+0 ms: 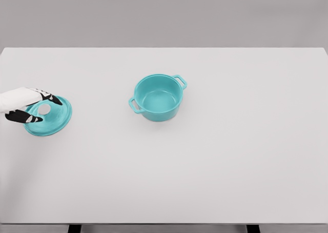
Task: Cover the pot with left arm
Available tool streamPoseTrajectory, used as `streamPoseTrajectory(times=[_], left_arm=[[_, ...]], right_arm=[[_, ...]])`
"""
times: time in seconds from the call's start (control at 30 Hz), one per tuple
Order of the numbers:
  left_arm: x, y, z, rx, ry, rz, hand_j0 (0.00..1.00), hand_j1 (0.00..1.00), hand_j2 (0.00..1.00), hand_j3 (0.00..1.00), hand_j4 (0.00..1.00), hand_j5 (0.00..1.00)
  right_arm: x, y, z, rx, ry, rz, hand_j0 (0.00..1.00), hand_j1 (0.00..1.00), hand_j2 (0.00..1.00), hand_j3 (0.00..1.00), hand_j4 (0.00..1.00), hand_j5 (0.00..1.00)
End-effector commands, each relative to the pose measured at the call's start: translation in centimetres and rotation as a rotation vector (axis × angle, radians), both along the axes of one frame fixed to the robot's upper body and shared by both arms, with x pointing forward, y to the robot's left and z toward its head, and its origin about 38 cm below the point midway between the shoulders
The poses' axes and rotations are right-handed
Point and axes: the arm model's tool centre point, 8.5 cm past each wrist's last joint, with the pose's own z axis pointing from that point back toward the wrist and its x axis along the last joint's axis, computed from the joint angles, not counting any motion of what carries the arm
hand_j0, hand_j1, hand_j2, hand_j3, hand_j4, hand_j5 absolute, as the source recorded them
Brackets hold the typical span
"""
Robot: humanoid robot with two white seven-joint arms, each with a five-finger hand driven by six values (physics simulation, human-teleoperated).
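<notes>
Reaching in from the left edge, the robot's white left hand [28, 106] has its dark fingertips bracketing the pale round knob of the flat teal lid [49, 116]; whether they already pinch it I cannot tell. That lid lies on the white desk [230, 166] at far left. The round teal two-handled pot [158, 96] stands open and empty near the middle, well apart to the hand's right and slightly farther back. No right arm shows.
</notes>
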Motion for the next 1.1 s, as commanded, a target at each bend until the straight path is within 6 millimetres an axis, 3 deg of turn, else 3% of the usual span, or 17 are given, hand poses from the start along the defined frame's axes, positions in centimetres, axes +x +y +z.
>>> streamPoseTrajectory(times=[0.0, 0.43, 0.77, 1.07], left_arm=[[0.00, 0.27, -0.09, 0.000, 0.004, 0.010, 0.73, 0.73, 0.73, 0.73, 0.73, 0.73], [0.41, 0.09, -0.49, 0.001, 0.006, 0.018, 0.64, 0.64, 0.64, 0.64, 0.64, 0.64], [0.37, 0.06, -0.67, 0.001, 0.010, 0.017, 0.64, 0.64, 0.64, 0.64, 0.64, 0.64], [0.33, -0.01, -0.73, 0.000, 0.011, 0.015, 0.53, 0.53, 0.53, 0.53, 0.53, 0.53]], right_arm=[[-0.01, 0.01, 0.00, 0.000, 0.000, 0.000, 1.00, 1.00, 1.00, 1.00, 1.00, 1.00], [-0.01, 0.01, 0.00, 0.000, 0.000, 0.000, 1.00, 1.00, 1.00, 1.00, 1.00, 1.00], [-0.01, 0.01, 0.00, 0.000, 0.000, 0.000, 1.00, 1.00, 1.00, 1.00, 1.00, 1.00], [-0.01, 0.01, 0.00, 0.000, 0.000, 0.000, 1.00, 1.00, 1.00, 1.00, 1.00, 1.00]])
